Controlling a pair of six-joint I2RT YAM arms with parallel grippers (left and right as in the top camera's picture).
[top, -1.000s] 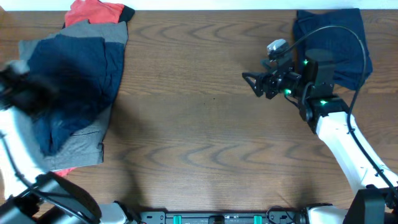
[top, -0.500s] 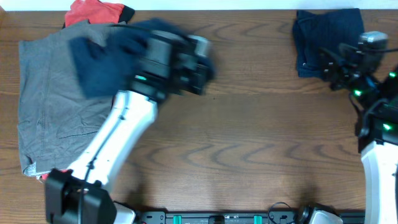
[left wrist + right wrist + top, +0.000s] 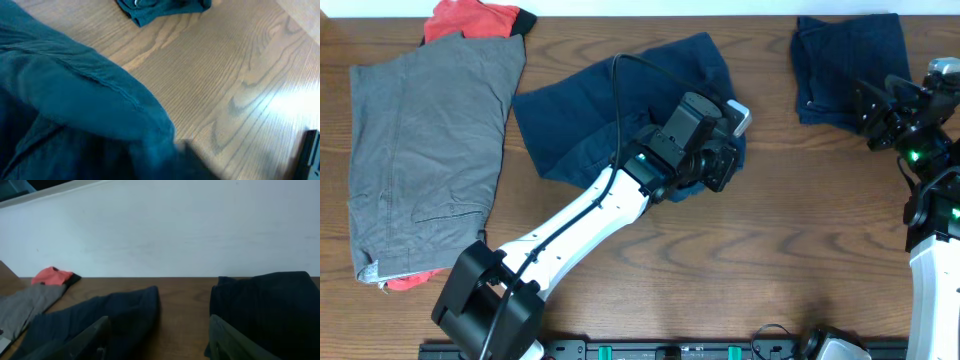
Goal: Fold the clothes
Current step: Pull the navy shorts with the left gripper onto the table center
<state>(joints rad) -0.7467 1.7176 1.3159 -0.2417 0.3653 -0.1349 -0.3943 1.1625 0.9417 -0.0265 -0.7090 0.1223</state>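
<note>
So the left claw (image 3: 720,165) hovered over the right-hand edge of the navy shorts (image 3: 590,120), which lay spread out and rumpled in the upper middle of the table (image 3: 720,270). From overhead the claw's own body hid the jaws. The left wrist cam wasn't much help either: a big hump of blue cloth filled the lower left of the view, and a dark bit of the robot's base poked in at the right edge. Honestly couldn't tell if it was gripping the fabric or had let go.

The right claw (image 3: 159,322) was plainly released, with both fingers spread wide and nothing between them. It hovered at the far right side of the table, just beside the folded navy piece (image 3: 845,60) in the top right corner, and pointed back toward the middle.

Further out, the grey shorts (image 3: 425,150) lay flat along the left side, almost touching the navy pair. A red-orange garment (image 3: 470,18) peeked out from under their top edge, with another sliver of it at the bottom left. The right wrist cam also caught a plain white wall (image 3: 160,230) behind the table's far edge.
</note>
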